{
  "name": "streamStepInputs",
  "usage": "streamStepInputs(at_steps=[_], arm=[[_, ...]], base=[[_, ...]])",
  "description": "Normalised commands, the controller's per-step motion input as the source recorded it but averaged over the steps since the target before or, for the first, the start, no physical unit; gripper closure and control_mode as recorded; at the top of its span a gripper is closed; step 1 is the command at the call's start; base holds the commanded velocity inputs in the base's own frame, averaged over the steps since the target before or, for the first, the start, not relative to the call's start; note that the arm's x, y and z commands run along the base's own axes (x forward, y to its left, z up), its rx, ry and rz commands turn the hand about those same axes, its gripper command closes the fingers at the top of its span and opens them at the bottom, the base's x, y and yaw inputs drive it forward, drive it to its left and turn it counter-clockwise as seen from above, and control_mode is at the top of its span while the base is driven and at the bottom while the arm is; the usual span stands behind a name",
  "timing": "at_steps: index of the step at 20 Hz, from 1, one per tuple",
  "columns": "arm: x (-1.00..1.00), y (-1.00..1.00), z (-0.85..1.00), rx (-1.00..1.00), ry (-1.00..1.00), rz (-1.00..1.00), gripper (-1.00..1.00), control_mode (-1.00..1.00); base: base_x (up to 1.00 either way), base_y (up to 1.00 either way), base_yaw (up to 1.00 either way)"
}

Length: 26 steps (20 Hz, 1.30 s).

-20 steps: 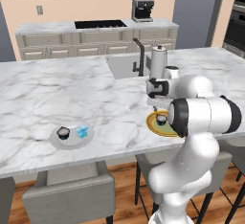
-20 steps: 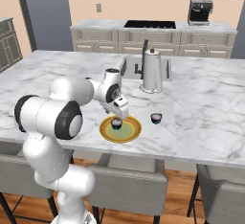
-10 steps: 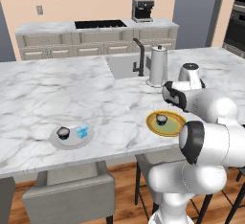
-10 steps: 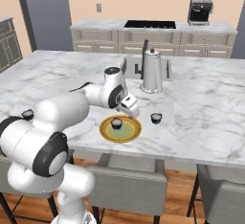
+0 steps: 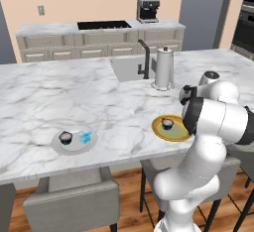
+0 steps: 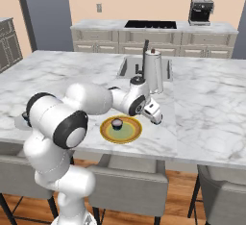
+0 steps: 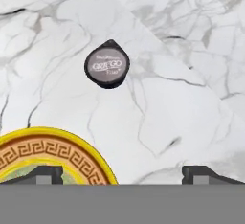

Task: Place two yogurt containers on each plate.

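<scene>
The yellow-rimmed plate (image 6: 121,129) lies near the counter's front edge with one dark yogurt container (image 6: 116,122) on it. It also appears as the yellow plate (image 5: 171,129) with its cup (image 5: 167,124). The pale grey plate (image 5: 74,142) holds a dark cup (image 5: 65,137) and a light-blue tub (image 5: 85,136). My gripper (image 6: 156,118) hangs low just right of the yellow plate. In the hand view my gripper (image 7: 122,175) is open and empty. A loose dark yogurt container (image 7: 107,65) with a printed pale lid lies ahead on the marble, beside the plate's rim (image 7: 52,137).
A tall steel canister (image 6: 153,72) stands behind the gripper beside the sink (image 5: 131,67) and its dark faucet (image 5: 145,60). The pale grey plate's dark cup (image 6: 25,117) sits at the counter's left, partly behind my arm. Grey stools (image 5: 69,199) line the near edge.
My hand has swung off the yellow plate toward its right side and come down low over the counter, above the loose cup. The plates and their cups have not moved.
</scene>
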Motion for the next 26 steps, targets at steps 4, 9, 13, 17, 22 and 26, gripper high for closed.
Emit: streamStepInputs(at_steps=[4, 9, 13, 17, 22, 26], arm=[[0.12, -0.11, -0.05, -0.01, 0.0, 0.0, -1.0, -1.0], [0.1, -0.03, -0.35, 0.0, 0.0, 0.0, -1.0, -1.0], [0.53, 0.0, -0.5, -0.01, 0.0, 0.0, -1.0, -1.0], [0.69, -0.23, -0.43, -0.05, 0.0, 0.0, -1.0, -1.0], [0.57, -0.3, -0.21, -0.01, 0.0, 0.0, -1.0, -1.0], [0.38, -0.05, -0.42, 0.0, 0.0, 0.0, 1.0, -1.0]], base=[[0.0, 0.0, 0.0], [0.0, 0.0, 0.0], [0.0, 0.0, 0.0], [0.0, 0.0, 0.0], [0.0, 0.0, 0.0], [0.0, 0.0, 0.0]])
